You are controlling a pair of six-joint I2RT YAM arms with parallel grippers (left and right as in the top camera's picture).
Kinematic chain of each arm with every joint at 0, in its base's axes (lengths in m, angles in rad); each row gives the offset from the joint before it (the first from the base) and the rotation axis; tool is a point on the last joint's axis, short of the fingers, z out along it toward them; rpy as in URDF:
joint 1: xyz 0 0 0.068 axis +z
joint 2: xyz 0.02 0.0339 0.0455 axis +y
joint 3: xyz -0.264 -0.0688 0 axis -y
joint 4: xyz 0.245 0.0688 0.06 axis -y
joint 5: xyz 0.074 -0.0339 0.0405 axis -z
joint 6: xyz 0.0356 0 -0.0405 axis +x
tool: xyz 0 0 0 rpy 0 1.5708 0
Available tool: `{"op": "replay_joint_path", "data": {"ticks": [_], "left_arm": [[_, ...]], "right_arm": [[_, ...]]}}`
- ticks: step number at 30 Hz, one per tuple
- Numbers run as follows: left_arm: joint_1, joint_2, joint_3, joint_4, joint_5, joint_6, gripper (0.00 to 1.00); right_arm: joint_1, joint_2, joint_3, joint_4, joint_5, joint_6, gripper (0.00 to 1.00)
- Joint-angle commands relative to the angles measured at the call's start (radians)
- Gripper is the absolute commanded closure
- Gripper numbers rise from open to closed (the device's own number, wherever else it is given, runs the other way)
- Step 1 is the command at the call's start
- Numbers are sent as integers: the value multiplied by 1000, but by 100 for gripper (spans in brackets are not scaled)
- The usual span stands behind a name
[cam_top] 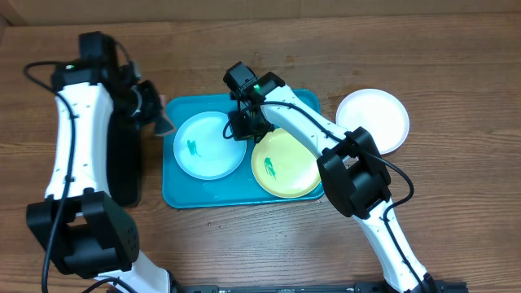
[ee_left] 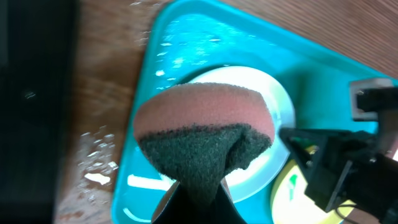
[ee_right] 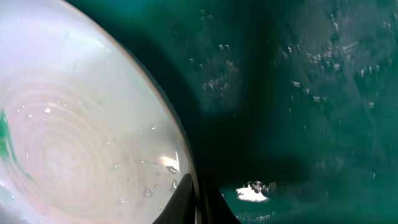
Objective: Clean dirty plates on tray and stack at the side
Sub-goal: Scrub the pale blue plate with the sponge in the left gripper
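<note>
The turquoise tray (cam_top: 183, 195) holds the light blue plate (cam_top: 213, 159) on its left and the yellow-green plate (cam_top: 293, 167) on its right, each with a teal smear. The white plate (cam_top: 373, 120) lies on the table right of the tray. My left gripper (cam_top: 156, 114) is shut on a pink and dark green sponge (ee_left: 205, 130), held above the tray's left rim (ee_left: 186, 37) and the light blue plate (ee_left: 281, 106). My right gripper (cam_top: 244, 128) is shut on the right rim of the light blue plate (ee_right: 74, 137), its fingers (ee_right: 200, 208) pinching the edge over the tray floor (ee_right: 311, 93).
A narrow black tray (cam_top: 122, 163) lies left of the turquoise tray, under my left arm, and also shows in the left wrist view (ee_left: 31, 93). Water drops lie on the wood (ee_left: 93, 168) beside the tray. Cardboard runs along the table's far edge.
</note>
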Motion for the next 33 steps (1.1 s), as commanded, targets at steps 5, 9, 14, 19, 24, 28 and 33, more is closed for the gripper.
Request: {"op": "replay_joint_path", "data": {"ticks": [5,9,14,19,24,28,33], "left_arm": [[-150,64,-6,67,10,-87,96],[-216,149,-6,73,10,-113,96],[-252,255,-6,72,16,-116,96],[-245,343,-6,88,13,-95,96],[-245,410,-6,111,-92,-66,96],[-245,447,-6,107,-269,-66,96],[-245,455,-5,93,-555,-66,95]], "right_arm": [[3,39,-21,-55,56,233,96],[3,39,-21,-26,71,240,96],[3,40,-23,-7,98,274,96],[3,40,-23,-9,110,273,96],[3,40,-23,-8,120,273,96],[3,40,-23,-10,119,269,96],[3,40,-23,-14,120,266,96]]}}
